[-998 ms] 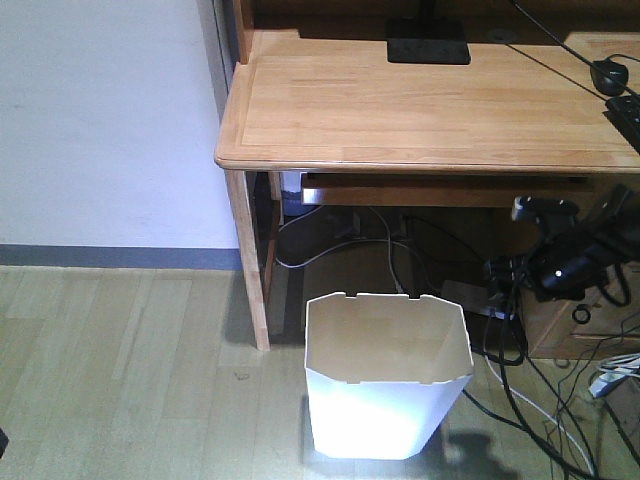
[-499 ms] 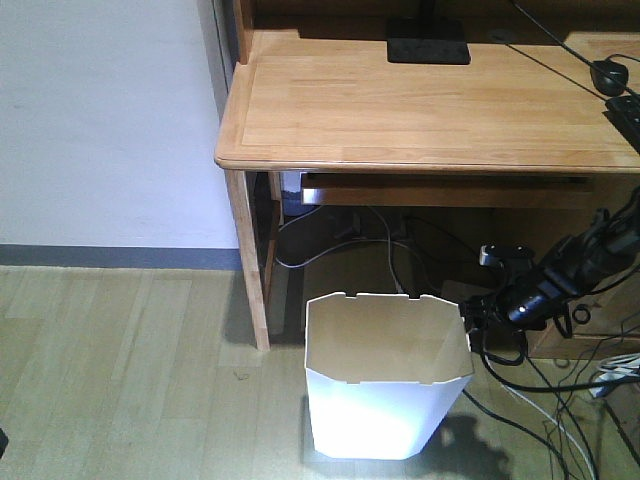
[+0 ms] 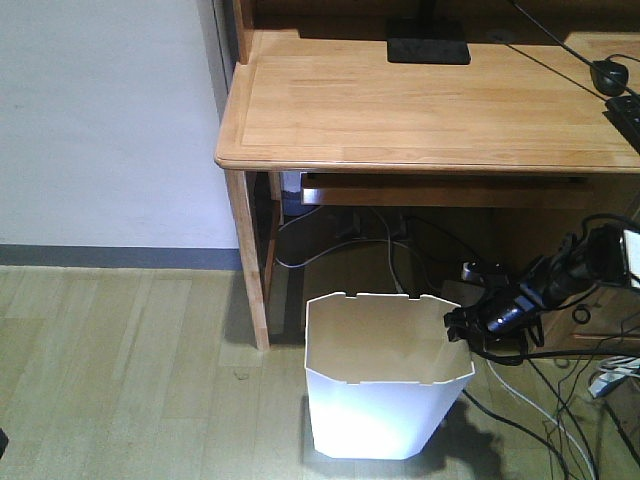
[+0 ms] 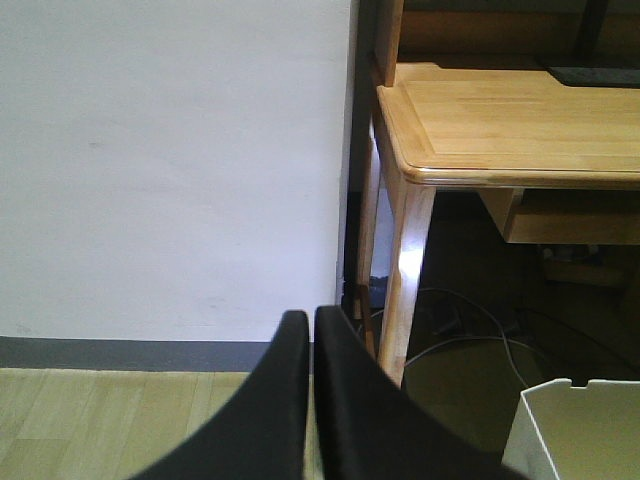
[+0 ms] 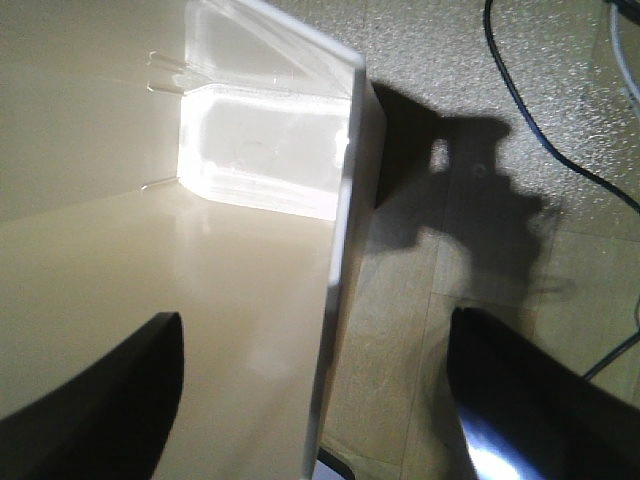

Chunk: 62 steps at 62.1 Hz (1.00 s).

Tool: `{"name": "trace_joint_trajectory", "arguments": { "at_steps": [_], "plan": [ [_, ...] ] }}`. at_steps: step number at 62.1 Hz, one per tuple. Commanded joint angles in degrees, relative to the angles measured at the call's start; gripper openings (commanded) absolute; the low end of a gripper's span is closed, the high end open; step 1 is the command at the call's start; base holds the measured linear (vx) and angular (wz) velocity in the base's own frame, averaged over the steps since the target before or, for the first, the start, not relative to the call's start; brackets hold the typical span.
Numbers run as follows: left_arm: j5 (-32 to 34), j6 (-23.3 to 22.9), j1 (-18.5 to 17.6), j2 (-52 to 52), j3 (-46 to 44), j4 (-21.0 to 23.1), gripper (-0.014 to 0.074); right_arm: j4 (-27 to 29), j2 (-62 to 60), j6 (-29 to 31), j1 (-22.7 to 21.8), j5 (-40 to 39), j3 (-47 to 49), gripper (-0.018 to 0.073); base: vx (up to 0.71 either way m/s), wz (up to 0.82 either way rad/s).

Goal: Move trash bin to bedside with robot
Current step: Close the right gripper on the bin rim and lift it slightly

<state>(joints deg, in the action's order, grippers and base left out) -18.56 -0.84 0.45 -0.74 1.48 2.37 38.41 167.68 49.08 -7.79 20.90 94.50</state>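
Note:
The white trash bin (image 3: pixel 385 405) stands on the wood floor in front of the desk, and it looks empty. My right gripper (image 3: pixel 455 326), on a slim black arm with a trailing cable, is at the bin's right rim. In the right wrist view that gripper (image 5: pixel 315 395) is open and straddles the bin's thin right wall (image 5: pixel 338 250), one finger (image 5: pixel 100 400) inside and the other outside over the floor. My left gripper (image 4: pixel 310 335) is shut on nothing and faces the wall, with a corner of the bin (image 4: pixel 580 430) at lower right. The bedside is out of view.
A wooden desk (image 3: pixel 420 110) with a monitor base (image 3: pixel 428 48), a mouse (image 3: pixel 608 75) and a keyboard edge stands behind the bin. Its left leg (image 3: pixel 250 265) stands close to the bin. Loose cables (image 3: pixel 540 410) cover the floor to the right. A white wall (image 3: pixel 100 120) lies to the left.
My right arm has swung left and down in front of the desk to the bin's right rim. The bin has not moved.

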Motion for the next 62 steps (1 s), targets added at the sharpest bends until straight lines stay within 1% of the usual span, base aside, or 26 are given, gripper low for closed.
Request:
{"name": "trace_joint_trajectory", "arguments": {
  "at_steps": [1,7,14,17,20,24,26,27,31,33,34,39,44,50,55,59,62],
  "plan": [
    [4.73,-0.56,0.02,-0.82,0.67,0.18,-0.0006,0.23,-0.46,0.38,-0.01,1.30,3.98,0.0527,0.00,0.00],
    [4.73,-0.56,0.02,-0.82,0.67,0.18,-0.0006,0.23,2.54,0.27,-0.01,1.23,7.02,0.0527,0.00,0.00],
    [4.73,-0.56,0.02,-0.82,0.67,0.18,-0.0006,-0.30,5.56,0.14,-0.01,3.21,10.55,0.0513,0.00,0.00],
    [4.73,-0.56,0.02,-0.82,0.67,0.18,-0.0006,-1.02,6.58,-0.28,-0.01,4.32,11.97,0.0492,0.00,0.00],
    [4.73,-0.56,0.02,-0.82,0.67,0.18,-0.0006,-1.88,7.59,-0.80,-0.01,6.15,13.59,0.0445,0.00,0.00],
    [4.73,-0.56,0.02,-0.82,0.67,0.18,-0.0006,-3.37,8.45,-2.40,-0.01,8.36,15.34,0.0354,0.00,0.00],
    [4.73,-0.56,0.02,-0.82,0.67,0.18,-0.0006,-3.99,8.77,-3.41,-0.01,9.47,16.15,0.0295,0.00,0.00],
    [4.73,-0.56,0.02,-0.82,0.67,0.18,-0.0006,-4.40,8.90,-3.88,-0.01,9.92,16.54,0.0245,0.00,0.00],
    [4.73,-0.56,0.02,-0.82,0.67,0.18,-0.0006,-4.75,9.12,-5.73,-0.01,11.33,18.10,0.0102,0.00,0.00],
    [4.73,-0.56,0.02,-0.82,0.67,0.18,-0.0006,-4.47,9.12,-6.06,-0.07,11.96,18.59,0.0031,0.00,0.00],
    [4.73,-0.56,0.02,-0.82,0.67,0.18,-0.0006,-3.97,9.12,-6.07,-0.07,12.24,18.87,-0.0020,0.00,0.00],
    [4.73,-0.56,0.02,-0.82,0.67,0.18,-0.0006,-1.49,8.58,-5.41,-0.18,13.82,20.08,-0.0013,0.00,0.00],
    [4.73,-0.56,0.02,-0.82,0.67,0.18,-0.0006,2.02,7.52,-2.00,-0.39,14.92,20.04,-0.0011,0.00,0.00],
    [4.73,-0.56,0.02,-0.82,0.67,0.18,-0.0006,9.10,6.58,3.36,-1.44,18.54,20.06,-0.0008,0.00,0.00],
    [4.73,-0.56,0.02,-0.82,0.67,0.18,-0.0006,14.36,6.26,7.94,-2.82,23.49,20.06,-0.0006,0.00,0.00],
    [4.73,-0.56,0.02,-0.82,0.67,0.18,-0.0006,15.95,6.27,9.06,-3.78,26.36,20.06,-0.0006,0.00,0.00],
    [4.73,-0.56,0.02,-0.82,0.67,0.18,-0.0006,15.83,6.20,8.30,-4.48,27.87,20.06,-0.0005,0.00,0.00]
  ]
}}
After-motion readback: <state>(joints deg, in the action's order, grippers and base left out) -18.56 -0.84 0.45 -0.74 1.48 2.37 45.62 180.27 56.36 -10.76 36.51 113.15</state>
